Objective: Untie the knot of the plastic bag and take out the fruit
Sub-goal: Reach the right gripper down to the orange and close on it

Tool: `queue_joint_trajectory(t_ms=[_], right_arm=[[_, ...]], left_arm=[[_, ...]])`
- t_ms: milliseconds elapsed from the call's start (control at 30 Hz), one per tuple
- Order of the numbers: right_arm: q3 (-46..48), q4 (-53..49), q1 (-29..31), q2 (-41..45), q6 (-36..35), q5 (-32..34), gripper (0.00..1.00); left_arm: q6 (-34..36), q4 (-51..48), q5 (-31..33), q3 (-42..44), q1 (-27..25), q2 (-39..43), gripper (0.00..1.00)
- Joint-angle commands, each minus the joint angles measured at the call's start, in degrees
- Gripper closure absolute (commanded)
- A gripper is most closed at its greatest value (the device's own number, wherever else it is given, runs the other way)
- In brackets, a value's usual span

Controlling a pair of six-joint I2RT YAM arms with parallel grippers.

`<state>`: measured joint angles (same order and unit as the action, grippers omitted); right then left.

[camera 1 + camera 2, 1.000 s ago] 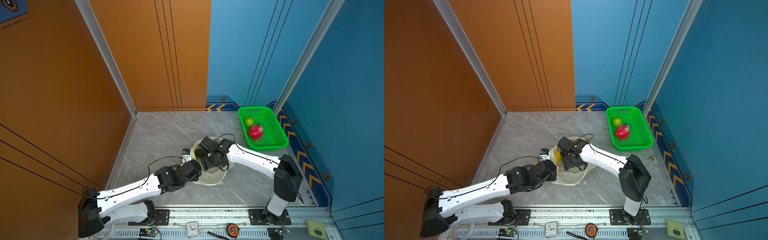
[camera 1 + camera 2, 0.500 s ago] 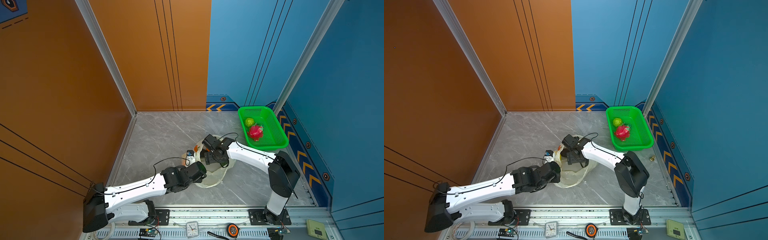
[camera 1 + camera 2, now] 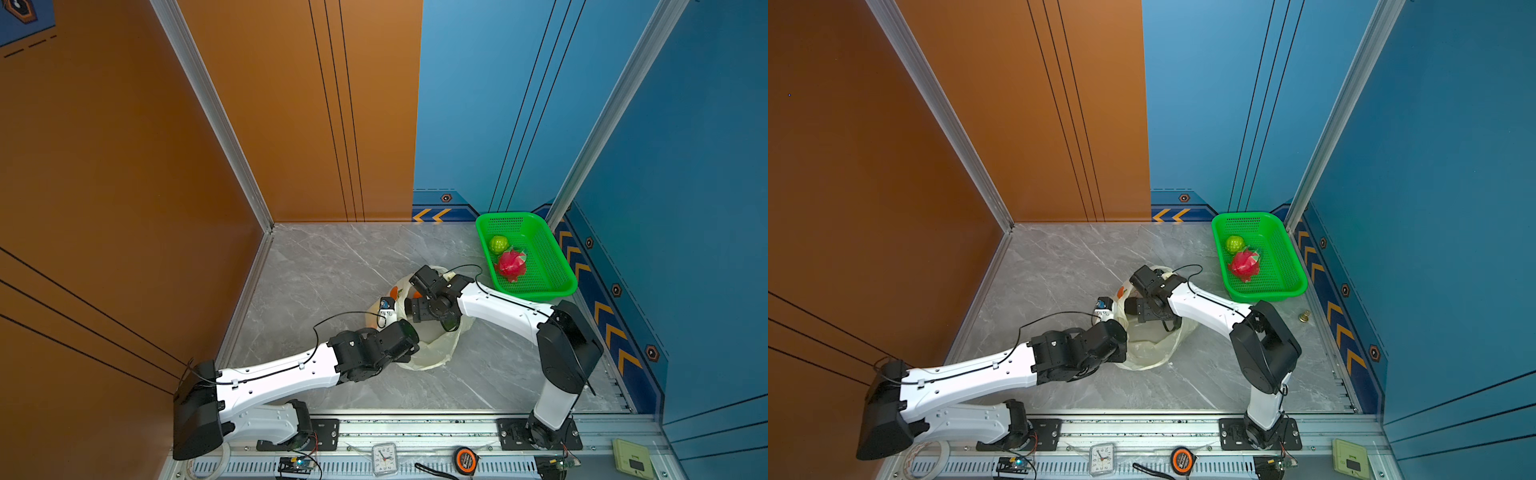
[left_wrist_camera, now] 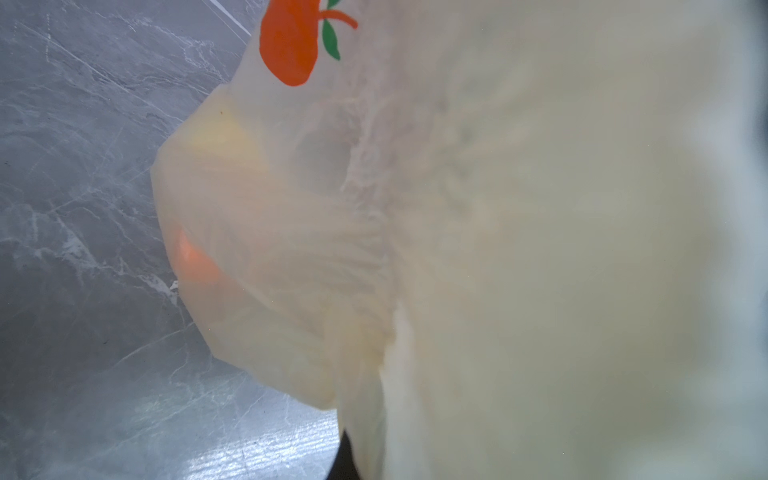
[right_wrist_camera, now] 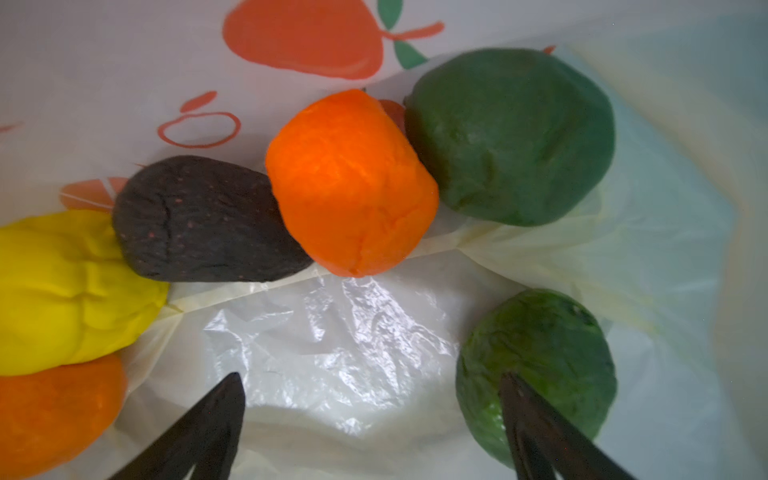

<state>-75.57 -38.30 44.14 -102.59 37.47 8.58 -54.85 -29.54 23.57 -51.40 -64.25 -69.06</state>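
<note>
Right claw (image 5: 372,386): is hanging inside the plastic bag (image 3: 436,353), jaws standing wide apart and gripping nothing. One finger is lying over the green round fruit (image 5: 540,365); whether it is touching is unclear.
Left claw (image 3: 415,347): is sitting pinched together on the bag's rim, apparently holding the mouth up.
Knot: is not showing anywhere. The mouth is gaping, so the untying is looking done.
Fruit in bag: an orange (image 5: 353,183), a dark avocado (image 5: 203,220), a yellow fruit (image 5: 66,291), a darker green fruit (image 5: 511,137) and a second orange (image 5: 54,415) are crowding the far fold.
Fruit out: a dragon fruit (image 3: 511,264) and a green fruit (image 3: 498,244) are lying in the green basket (image 3: 528,293).
Risk: closing jaws may be catching film along with the fruit and dragging the whole bag. The round fruit may be rolling off under a one-sided push. A slipping rim would be collapsing the mouth onto the arm.
Room: bare desk (image 3: 332,270) is lying open between bag and basket. The basket is sitting close to the blue wall (image 3: 665,208), so the carry is wanting a lift clear of its rim.
</note>
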Motion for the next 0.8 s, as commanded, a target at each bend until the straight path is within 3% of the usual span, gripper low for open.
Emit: queue_joint_trajectory(t_ms=[0, 133, 767], right_arm=[[-1.5, 3.9, 0.1, -1.2, 2.2, -2.9, 0.07], [-2.1, 6.4, 0.2, -2.3, 3.8, -5.2, 0.07], [-3.3, 10.8, -3.5, -6.2, 14.0, 1.8, 0.13]], left_arm=[[1.1, 0.0, 0.1, 0.6, 0.7, 1.3, 1.0], [0.9, 0.0, -0.2, 1.0, 0.8, 1.2, 1.0], [1.2, 0.0, -1.7, 1.0, 1.7, 1.0, 1.0]])
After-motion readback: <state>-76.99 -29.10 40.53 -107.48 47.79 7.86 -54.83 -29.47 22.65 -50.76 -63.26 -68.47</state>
